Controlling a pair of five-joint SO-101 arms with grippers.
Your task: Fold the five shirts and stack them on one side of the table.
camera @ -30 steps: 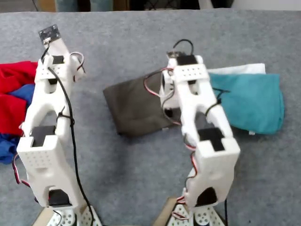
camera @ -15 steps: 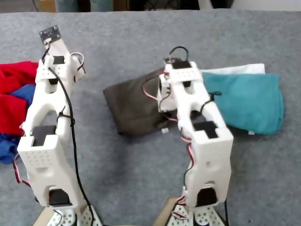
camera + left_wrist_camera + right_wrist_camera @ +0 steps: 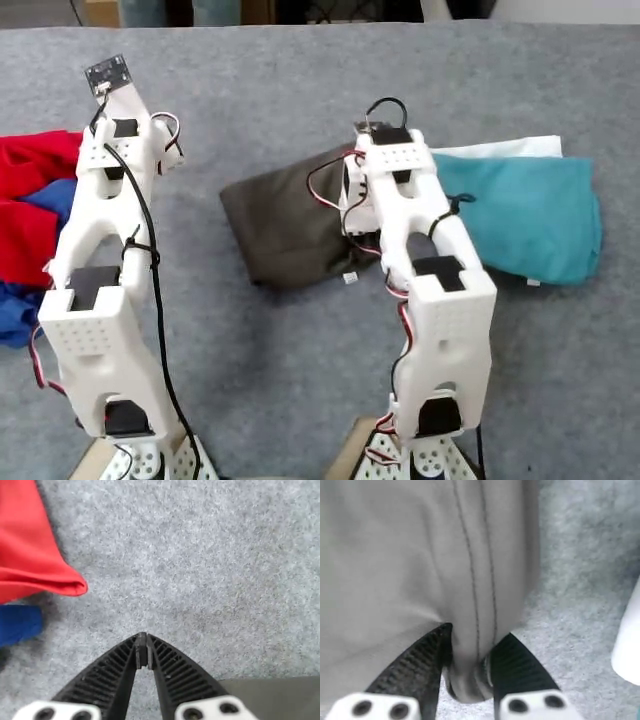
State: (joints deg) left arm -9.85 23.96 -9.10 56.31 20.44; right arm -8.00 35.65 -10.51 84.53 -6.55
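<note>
The right hand point(image 3: 468, 674) is clamped on the brown shirt point(image 3: 285, 225) at its edge toward the teal shirt point(image 3: 530, 215) close alongside, while the left hand point(image 3: 143, 652), pinched empty, sits well away from the teal shirt.

Left arm point(image 3: 95, 260) stretched toward 12 o'clock, left gripper point(image 3: 142, 639) tips together, empty. Right arm point(image 3: 425, 250) toward 11 o'clock, right gripper point(image 3: 476, 634) pinching shirt point(image 3: 395, 555) fold.

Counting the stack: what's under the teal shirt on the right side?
A white shirt lies under the teal shirt, with its far edge poking out. The rest of it, and whether anything else lies beneath, is covered.
</note>
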